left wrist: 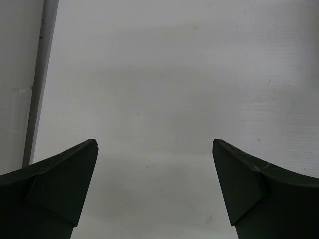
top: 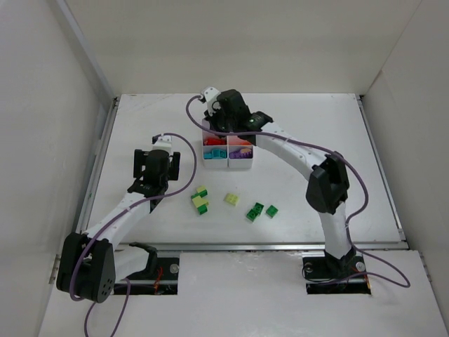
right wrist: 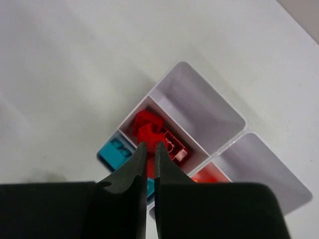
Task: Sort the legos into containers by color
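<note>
Top external view, loose legos (top: 255, 211): green and yellow-green bricks lie scattered on the table (top: 337, 154), nearer than the box.
Left gripper (left wrist: 154, 144): fingers spread wide, holding nothing, over bare table.
Containers (top: 228, 166): white divided box mid-table, holding teal, red, orange and purple bricks.
Right gripper (right wrist: 148, 144): fingers almost together, a red piece visible between them, above the red compartment.

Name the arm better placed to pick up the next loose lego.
Left: the left gripper, open and empty, is nearest the loose legos; the right gripper, shut on a red piece, hangs over the box.
</note>
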Available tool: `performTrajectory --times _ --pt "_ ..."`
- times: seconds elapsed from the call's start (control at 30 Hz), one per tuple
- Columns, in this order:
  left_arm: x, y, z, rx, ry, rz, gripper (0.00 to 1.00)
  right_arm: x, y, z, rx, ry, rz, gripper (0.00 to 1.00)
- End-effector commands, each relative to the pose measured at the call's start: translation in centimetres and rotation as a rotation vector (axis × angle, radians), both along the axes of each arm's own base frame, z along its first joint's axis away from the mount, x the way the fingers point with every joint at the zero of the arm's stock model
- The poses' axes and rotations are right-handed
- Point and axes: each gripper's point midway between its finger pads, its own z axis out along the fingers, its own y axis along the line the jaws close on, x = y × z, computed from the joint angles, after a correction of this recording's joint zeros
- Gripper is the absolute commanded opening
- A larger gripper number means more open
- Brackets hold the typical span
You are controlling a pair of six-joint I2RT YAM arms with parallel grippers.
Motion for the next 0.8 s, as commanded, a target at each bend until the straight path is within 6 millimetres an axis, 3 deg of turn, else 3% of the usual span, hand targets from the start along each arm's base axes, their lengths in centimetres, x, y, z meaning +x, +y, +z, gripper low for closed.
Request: performTrajectory --times 0.0,0.03,0.1,0.23,0.33,0.37,0.47,0.67,0.77 --pt "0.0 0.4 1.0 -0.005 -0.039 0.016 1.0 2.0 0.7 -1.6 -0.039 -0.038 0.004 0.0" --pt "0.0 0.4 1.0 -0.005 -0.039 0.016 1.0 2.3 0.7 -1.3 -0.039 -0.056 0.001 0.0" --pt "0.0 0.4 1.0 -0.005 -0.039 0.016 1.0 2.7 0.8 -2.6 -0.055 -0.048 -0.009 0.0" --pt "0.0 0.4 0.7 -0.002 -0.03 0.016 1.0 3.0 0.8 -2.7 -0.05 -0.061 -0.017 0.0" --pt "0.0 0.4 0.7 -0.002 -0.03 0.016 1.0 3.3 0.6 -2.5 -0.051 -0.076 -0.036 0.3" --pt "0.0 0.4 0.7 -0.002 -0.03 0.016 1.0 3.3 0.6 -2.5 -0.051 -0.076 -0.036 0.45" --pt "0.0 0.4 0.5 0.0 -0.022 0.016 1.0 3.0 0.5 -2.9 -0.061 -0.058 -0.028 0.57" --pt "0.3 0.2 0.3 0.006 -0.011 0.004 1.0 2.0 -0.3 1.5 -0.02 -0.091 -0.034 0.62" --pt "0.5 0.1 0.7 0.003 -0.019 0.004 1.0 0.2 -2.3 3.5 -0.021 -0.08 -0.063 0.69"
